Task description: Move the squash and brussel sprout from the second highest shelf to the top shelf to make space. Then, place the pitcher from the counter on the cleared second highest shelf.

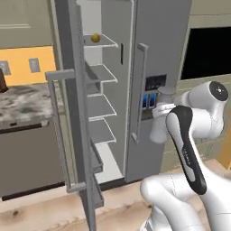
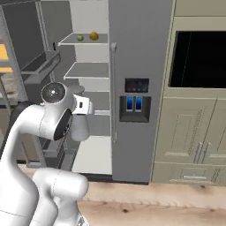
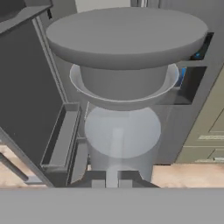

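You have the pale grey-white cylindrical pitcher with its darker lid clenched in the two-finger gripper, held in front of the open fridge. The yellow-orange squash and green brussel sprout already sit on the thin pale-grey top shelf — so keep the pitcher upright, raise it slightly, and slide it in over the second highest shelf.

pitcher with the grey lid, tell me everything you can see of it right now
The pale grey-white cylindrical pitcher looks like smooth, slightly translucent plastic, topped by a wide, darker grey round lid. It hangs upright in the air, held by the gripper in front of the open fridge, level with its middle shelves. It rests on no shelf or counter; only the fingers touch it.
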